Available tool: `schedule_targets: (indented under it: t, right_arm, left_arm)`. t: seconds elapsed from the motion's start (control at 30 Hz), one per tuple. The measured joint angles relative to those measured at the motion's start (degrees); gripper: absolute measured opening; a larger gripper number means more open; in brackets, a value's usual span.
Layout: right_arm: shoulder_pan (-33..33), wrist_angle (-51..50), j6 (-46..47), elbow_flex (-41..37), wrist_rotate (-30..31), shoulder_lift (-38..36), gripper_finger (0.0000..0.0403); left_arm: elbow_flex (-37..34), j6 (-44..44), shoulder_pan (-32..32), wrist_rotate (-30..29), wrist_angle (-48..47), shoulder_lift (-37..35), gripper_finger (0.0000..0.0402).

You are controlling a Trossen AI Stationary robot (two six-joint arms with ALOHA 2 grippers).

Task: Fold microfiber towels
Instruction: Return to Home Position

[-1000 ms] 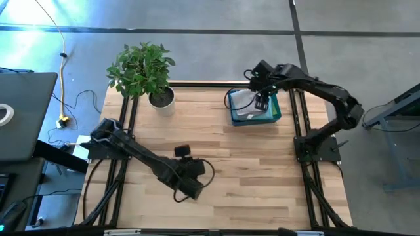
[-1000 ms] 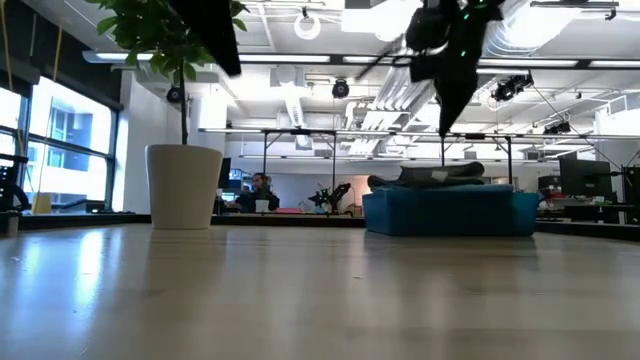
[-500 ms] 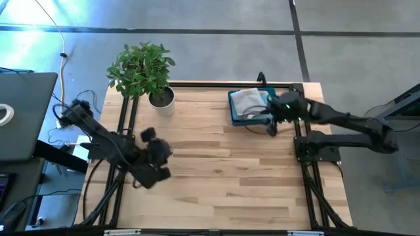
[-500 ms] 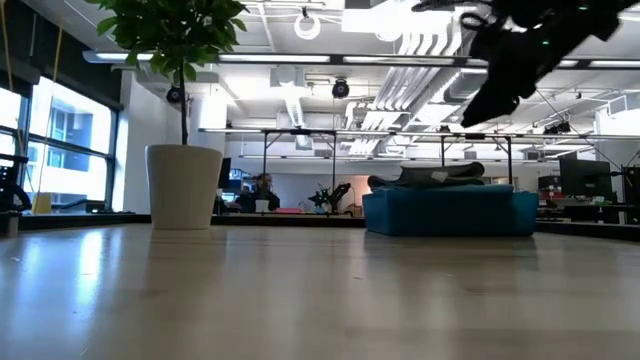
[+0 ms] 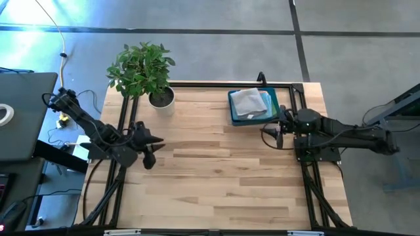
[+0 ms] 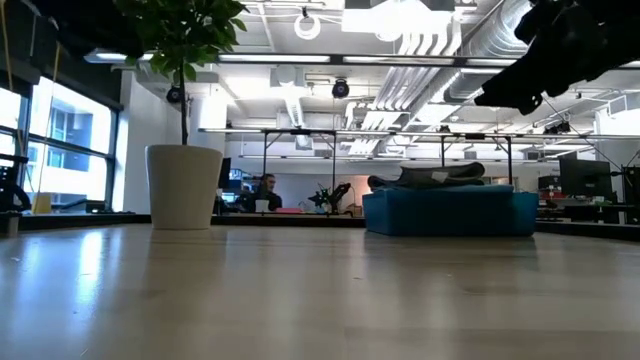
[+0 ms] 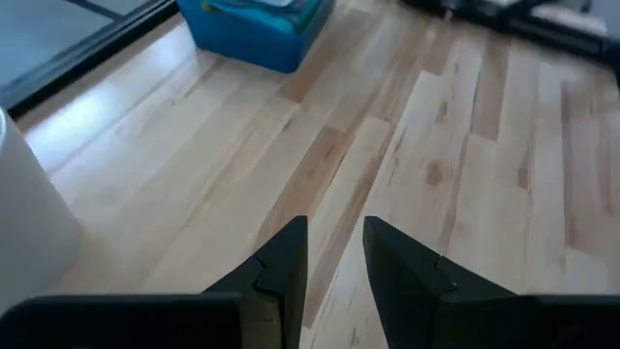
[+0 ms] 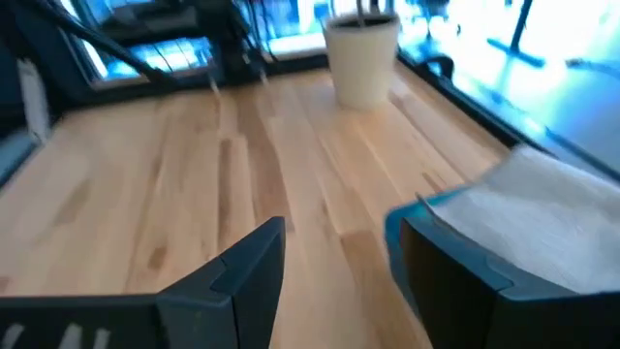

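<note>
While the microfiber towels [image 5: 248, 100] lie stacked in the blue bin [image 5: 231, 113], grey uppermost, the right gripper [image 8: 336, 225] sits just beside them, jaws released and empty. The left gripper [image 7: 334, 223] sits well apart across the table [image 5: 216, 177], jaws likewise parted, grasping nothing. Right arm judged nearer.

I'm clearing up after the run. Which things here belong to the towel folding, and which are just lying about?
Of the job: folded towels, grey on top; the blue bin holding them; left pincer and right pincer, both empty, at the table's sides.
Just about: potted plant on the table; white roll on the side desk.
</note>
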Motion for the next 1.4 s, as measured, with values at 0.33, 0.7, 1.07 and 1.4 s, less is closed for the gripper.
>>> schedule_targets:
  t: [0.33, 0.7, 1.07, 1.4]
  right_arm:
    - [5.14, 25.85, 1.88, -15.65, 6.61, -2.61, 0.0197]
    - [5.54, 28.39, 1.44, -19.52, 4.88, -2.59, 0.0197]
    - [5.54, 25.95, 3.42, -19.55, -5.98, -2.59, 0.0197]
    - [5.54, 25.84, 5.99, -19.56, -4.92, -2.59, 0.0197]
  left_arm:
    - [-12.00, 1.95, 3.71, 2.67, 16.36, -5.65, 0.0094]
    - [-16.41, 1.79, 5.01, 6.89, 26.56, -5.24, 0.0094]
    - [-17.75, 25.82, 11.01, 17.57, 27.99, -5.51, 0.0094]
    - [-17.99, 47.81, 23.94, 32.54, 23.01, -7.59, 0.0075]
